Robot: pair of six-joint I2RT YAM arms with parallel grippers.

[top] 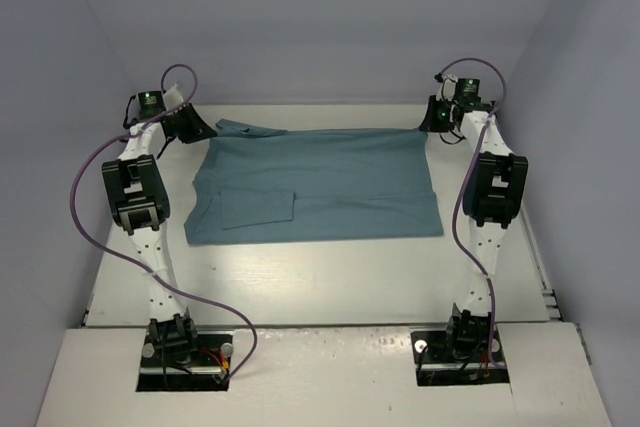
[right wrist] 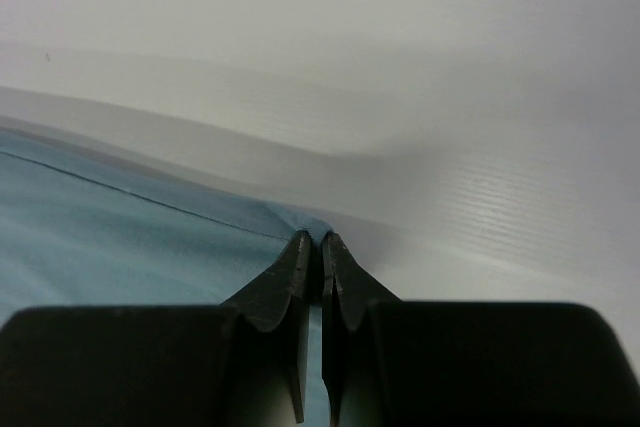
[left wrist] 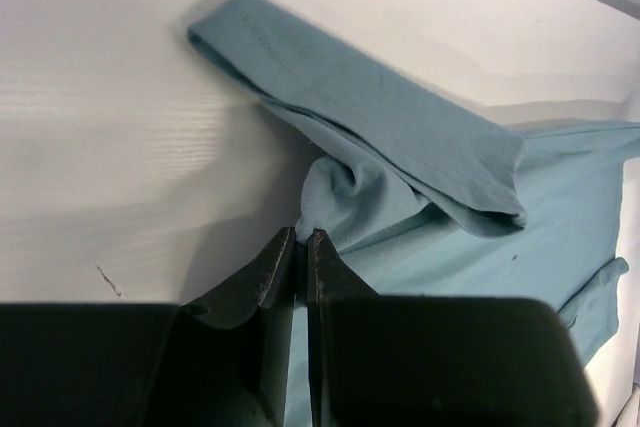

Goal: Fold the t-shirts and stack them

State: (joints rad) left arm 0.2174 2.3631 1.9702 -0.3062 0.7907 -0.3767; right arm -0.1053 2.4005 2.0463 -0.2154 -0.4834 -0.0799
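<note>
The teal t-shirt [top: 320,182] lies spread flat on the desk [top: 320,277], between the two arms and towards the far side. One sleeve [top: 258,209] is already turned in over the body near its left front. Our left hand [left wrist: 303,237] is at the far left corner, its fingers closed narrow, with cloth bunched up right at the tips. It looks pinched on the fabric just beside the other sleeve, which juts out onto the bare desk. Our right hand [right wrist: 312,239] is at the far right corner, also closed narrow, with the hem corner drawn up to a small peak between the tips.

We judge the step in hand to be carrying this far edge over towards us to halve the shirt. To do it well, we should raise both corners together and level, only high enough to clear the cloth beneath, so the edge stays taut and straight. We should bring it squarely onto the near hem. The loose far sleeve is the risk: it could trail or fold under, so the left side needs watching.
</note>
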